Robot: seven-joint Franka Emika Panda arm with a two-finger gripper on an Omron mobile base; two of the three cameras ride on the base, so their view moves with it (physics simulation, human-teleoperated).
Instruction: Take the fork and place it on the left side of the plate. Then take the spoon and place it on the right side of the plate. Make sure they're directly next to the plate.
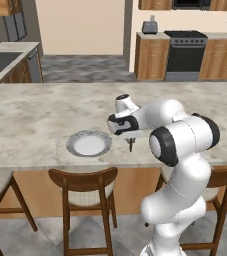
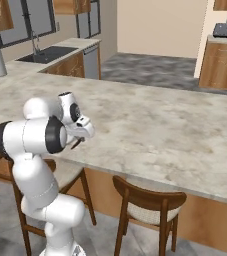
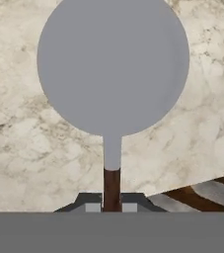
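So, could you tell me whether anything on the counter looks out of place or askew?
Nothing looks spilled or damaged. The plate sits flat on the marble counter, with the fork lying just to its left. The end effector is shut on the spoon, which hangs above the counter right of the plate.

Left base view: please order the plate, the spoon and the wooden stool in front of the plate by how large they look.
1. wooden stool: largest, though it is also nearest the camera.
2. plate.
3. spoon: smallest; its upper part is hidden by the gripper.
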